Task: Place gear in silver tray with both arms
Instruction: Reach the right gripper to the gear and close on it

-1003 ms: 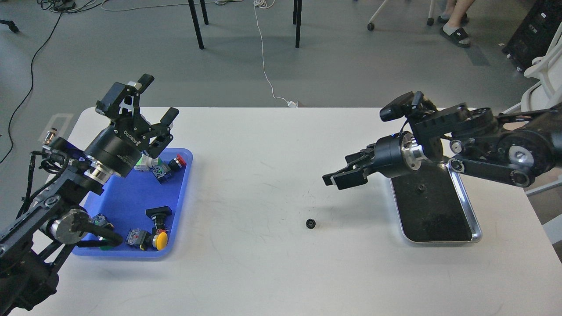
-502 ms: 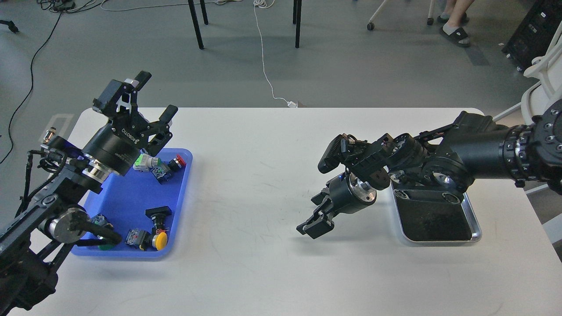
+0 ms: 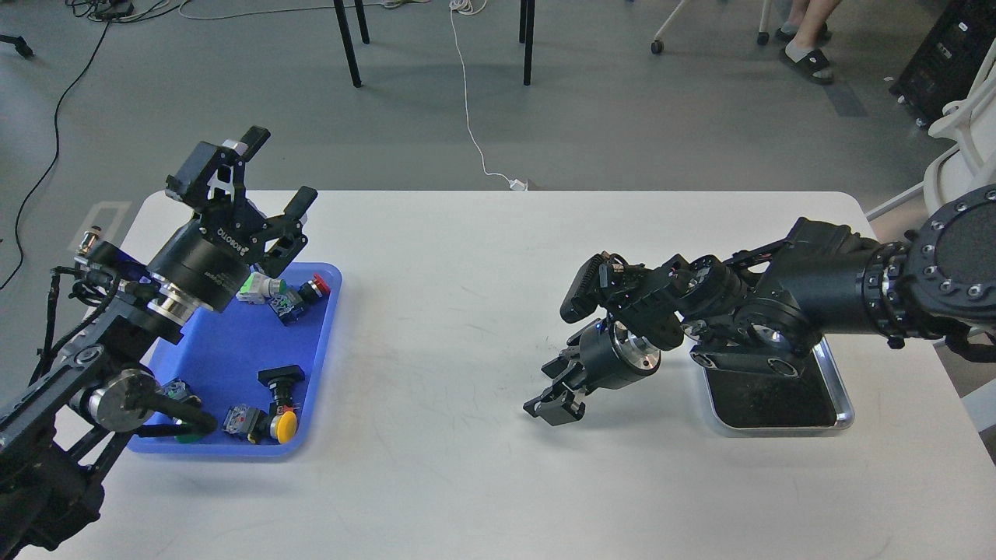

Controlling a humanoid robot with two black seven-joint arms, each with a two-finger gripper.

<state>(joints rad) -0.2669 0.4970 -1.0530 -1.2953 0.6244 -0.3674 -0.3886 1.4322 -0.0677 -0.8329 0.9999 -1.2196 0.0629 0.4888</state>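
Note:
The small black gear does not show; my right gripper (image 3: 554, 407) is down at the table where the gear lay and hides that spot. Its fingers look close together, but I cannot tell whether they hold anything. The silver tray (image 3: 845, 411) lies at the right of the table, its far half covered by my right arm. My left gripper (image 3: 276, 175) is open and empty, raised above the far edge of the blue tray (image 3: 226, 354).
The blue tray at the left holds several push-button switches, among them a yellow one (image 3: 285, 425) and a red one (image 3: 315, 287). The white table (image 3: 436, 482) stretches between the two trays. Chair legs and cables are on the floor behind.
My right arm swung left from above the silver tray and came down over the gear on the table, which no longer shows. In the last half second it barely shifted. The left arm is almost still.

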